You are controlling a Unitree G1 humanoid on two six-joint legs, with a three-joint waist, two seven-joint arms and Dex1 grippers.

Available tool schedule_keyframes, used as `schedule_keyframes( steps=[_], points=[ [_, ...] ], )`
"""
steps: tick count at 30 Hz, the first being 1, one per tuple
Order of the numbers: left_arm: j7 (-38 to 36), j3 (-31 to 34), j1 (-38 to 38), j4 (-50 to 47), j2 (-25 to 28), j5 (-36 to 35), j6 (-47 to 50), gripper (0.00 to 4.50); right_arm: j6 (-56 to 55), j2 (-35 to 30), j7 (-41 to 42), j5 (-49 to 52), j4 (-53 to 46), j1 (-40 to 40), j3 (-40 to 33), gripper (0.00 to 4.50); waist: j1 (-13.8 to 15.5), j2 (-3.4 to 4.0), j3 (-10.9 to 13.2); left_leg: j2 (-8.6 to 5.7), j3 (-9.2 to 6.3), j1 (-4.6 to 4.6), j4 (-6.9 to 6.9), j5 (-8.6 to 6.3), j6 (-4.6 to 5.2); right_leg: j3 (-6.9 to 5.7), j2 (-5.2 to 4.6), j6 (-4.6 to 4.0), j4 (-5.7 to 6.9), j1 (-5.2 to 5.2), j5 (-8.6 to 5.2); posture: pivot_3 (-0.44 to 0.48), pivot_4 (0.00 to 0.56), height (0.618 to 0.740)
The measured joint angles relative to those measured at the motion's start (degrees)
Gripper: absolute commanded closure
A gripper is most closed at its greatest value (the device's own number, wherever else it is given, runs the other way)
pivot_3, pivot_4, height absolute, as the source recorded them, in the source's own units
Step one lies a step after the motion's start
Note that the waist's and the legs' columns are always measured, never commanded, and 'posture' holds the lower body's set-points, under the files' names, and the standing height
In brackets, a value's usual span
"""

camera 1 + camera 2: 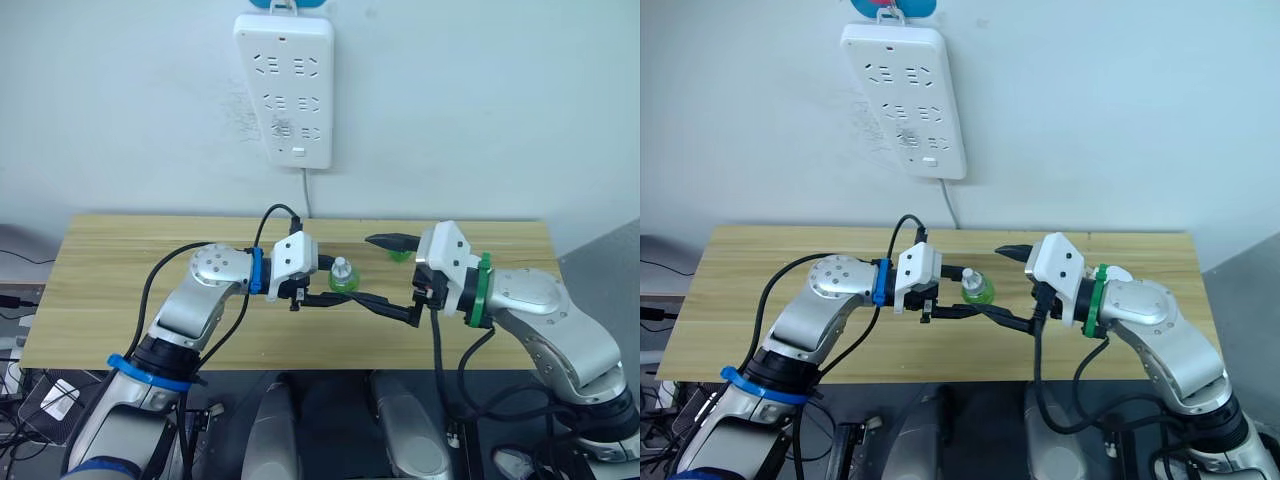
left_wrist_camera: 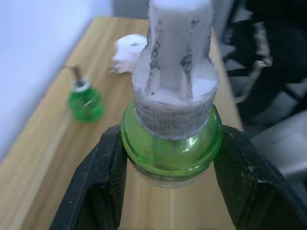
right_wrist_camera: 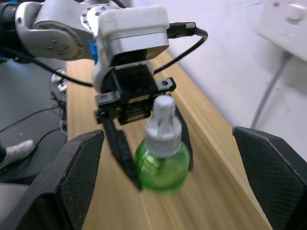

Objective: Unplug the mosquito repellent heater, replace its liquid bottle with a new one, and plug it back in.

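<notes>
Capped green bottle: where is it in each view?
Left eye: capped bottle centre, in left gripper.
Right eye: centre, over the table.
Left wrist: clamped between fingers.
Right wrist: centre, right gripper open around it.
Shared landmark: left gripper.

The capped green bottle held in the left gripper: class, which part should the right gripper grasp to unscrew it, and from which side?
Grip the ribbed whitish cap, probably coming from the robot's right. The left gripper is shut on the body of the green bottle, so the cap stands free above its fingers, and the open right gripper faces it.
</notes>
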Motion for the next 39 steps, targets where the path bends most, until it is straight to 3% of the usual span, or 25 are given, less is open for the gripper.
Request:
schedule_keyframes(
  steps=[10, 13, 21, 28, 31, 36, 39],
  points=[
    [-0.85, -0.41, -4.54, 4.57, -1.50, 0.50, 0.76, 2.25, 0.99, 3.63, -5.58, -4.34, 0.91, -1.60, 3.52, 0.00, -0.98, -0.03, -0.41, 0.00, -0.02, -0.02, 0.04, 0.00, 0.00, -0.03, 0.00, -0.02, 0.08, -0.05, 0.02, -0.284, 0.288, 0.740],
    [-0.76, -0.41, -4.84, 5.20, -1.84, 0.44, 1.08, 2.25, 0.17, 4.59, -6.75, -5.64, 1.04, -1.13, 4.18, 0.63, -1.03, 0.01, -0.86, 0.00, -0.03, -0.07, 0.04, 0.01, -0.01, -0.04, -0.01, -0.03, 0.08, -0.08, 0.03, -0.282, 0.284, 0.740],
    [-0.24, -0.24, -6.10, 5.25, -2.88, 0.38, 0.99, 2.25, -1.06, 5.51, -7.55, -8.42, 2.42, -0.31, 5.06, 3.45, -1.00, -0.06, -1.63, -0.01, -0.06, -0.06, 0.11, 0.01, 0.01, -0.05, 0.00, -0.03, 0.28, -0.09, 0.04, -0.259, 0.274, 0.740],
    [-0.19, 0.15, -5.56, 5.00, -1.69, 0.30, 0.55, 2.25, -3.26, 7.47, -6.35, -8.68, 4.91, -0.44, 5.10, 3.44, -1.01, -0.03, -2.27, -0.01, -0.08, -0.02, 0.17, 0.03, -0.01, -0.05, 0.02, -0.04, 0.52, -0.11, 0.04, -0.239, 0.265, 0.740],
    [-2.30, 0.63, -4.59, 3.94, -0.65, -0.93, 0.33, 2.25, -7.51, 5.68, 0.91, -7.24, 8.82, -2.80, 5.14, 3.44, -1.04, -0.04, -2.32, -0.02, -0.06, -0.01, 0.23, 0.04, -0.01, -0.03, 0.01, -0.04, 0.57, -0.10, 0.04, -0.243, 0.267, 0.740],
    [-8.98, 0.95, -3.46, 1.85, 3.30, -1.72, -3.42, 2.25, -23.59, 3.59, 25.84, -6.37, 28.01, -16.65, 9.89, 3.44, -1.69, -0.06, -2.34, 0.01, -0.04, 0.12, 0.33, 0.09, 0.02, -0.04, 0.07, -0.11, 0.79, -0.08, 0.08, -0.207, 0.265, 0.740],
    [-10.67, 0.79, -3.01, 1.29, 3.52, -1.61, -4.21, 2.25, -26.39, 3.95, 34.33, -6.32, 34.04, -21.72, 11.46, 3.44, -1.83, -0.07, -2.35, 0.00, -0.19, 0.11, 0.35, 0.10, 0.02, -0.13, 0.08, -0.11, 0.86, -0.08, 0.08, -0.208, 0.263, 0.740]
  ],
)
